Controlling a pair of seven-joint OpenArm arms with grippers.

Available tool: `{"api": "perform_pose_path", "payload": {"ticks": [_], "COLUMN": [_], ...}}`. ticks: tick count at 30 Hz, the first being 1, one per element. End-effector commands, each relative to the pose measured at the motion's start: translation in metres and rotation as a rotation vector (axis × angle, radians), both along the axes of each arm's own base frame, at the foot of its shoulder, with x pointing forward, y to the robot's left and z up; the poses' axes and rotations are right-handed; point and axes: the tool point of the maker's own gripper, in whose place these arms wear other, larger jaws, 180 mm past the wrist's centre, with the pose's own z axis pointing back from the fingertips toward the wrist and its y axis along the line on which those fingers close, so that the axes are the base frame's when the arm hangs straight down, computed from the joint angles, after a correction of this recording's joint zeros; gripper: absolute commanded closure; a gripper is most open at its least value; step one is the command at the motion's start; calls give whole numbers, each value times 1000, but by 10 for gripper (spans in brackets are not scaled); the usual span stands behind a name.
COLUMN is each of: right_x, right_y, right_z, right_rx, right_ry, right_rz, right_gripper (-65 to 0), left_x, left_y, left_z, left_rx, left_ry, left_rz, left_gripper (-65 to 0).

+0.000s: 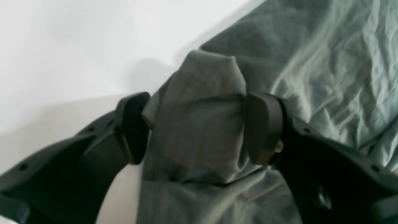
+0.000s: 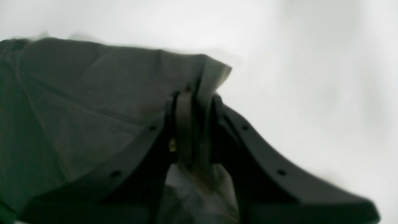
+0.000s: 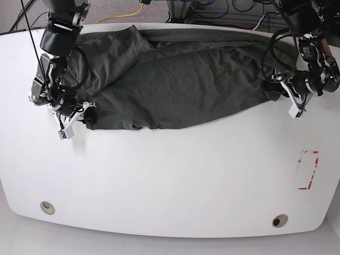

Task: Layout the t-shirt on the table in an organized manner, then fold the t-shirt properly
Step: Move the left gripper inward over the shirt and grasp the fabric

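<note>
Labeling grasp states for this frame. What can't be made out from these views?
- Base view: both pincers' tips are too small and sit against the dark grey-green cloth t-shirt; grip unreadable there.
- Right wrist view: blurred; right pincer hides the pinched cloth edge.
- Left wrist view: left pincer straddles a cloth fold; pad contact unclear.
- Shirt collar: not discernible.

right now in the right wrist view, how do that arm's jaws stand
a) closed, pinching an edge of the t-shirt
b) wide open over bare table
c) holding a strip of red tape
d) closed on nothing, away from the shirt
a: in the right wrist view the right gripper has its jaws drawn nearly together with a fold of the t-shirt caught between them, and the white table lies beyond.
</note>
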Motion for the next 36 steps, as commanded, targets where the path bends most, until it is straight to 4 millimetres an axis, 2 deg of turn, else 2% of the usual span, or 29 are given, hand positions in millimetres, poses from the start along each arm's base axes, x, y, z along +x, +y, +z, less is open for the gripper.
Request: {"api": "perform_pose_path", "payload": {"ticks": [1,7,15,19,25,32,36], "right_x": [-2,-2,-2,-2,-2,-2,-2], "right_y": [-5,-5,-6,-6,-6,-6,-6], "right_z": [-1,-1,-1,-1,-1,-1,-1], "right_rx": [-38,-38,-38,-38,-38,-38,-38], "right_ry": [28,28,27,27,27,27,27], "right_rz": [14,14,11,11,11,11,11], "right_gripper": [-86,-86,-86,-86,-86,-86,-86], "left_x": [-3,-1,0,3,18,33,30], "left_y": [-4,-13,-23,-25,-27,-51,-61], "left_z": [-2,-4,-6,-1,31,70,79], "left_rx": [13,10,16,22,84,155,174], "left_ry": [27,32,38,19,-95,-235,-263], "left_rz": [-29,-59,-101,-111,-147,-257,-299], "left_gripper": [-401,-231,-132,-115,-114,-114,-114]}}
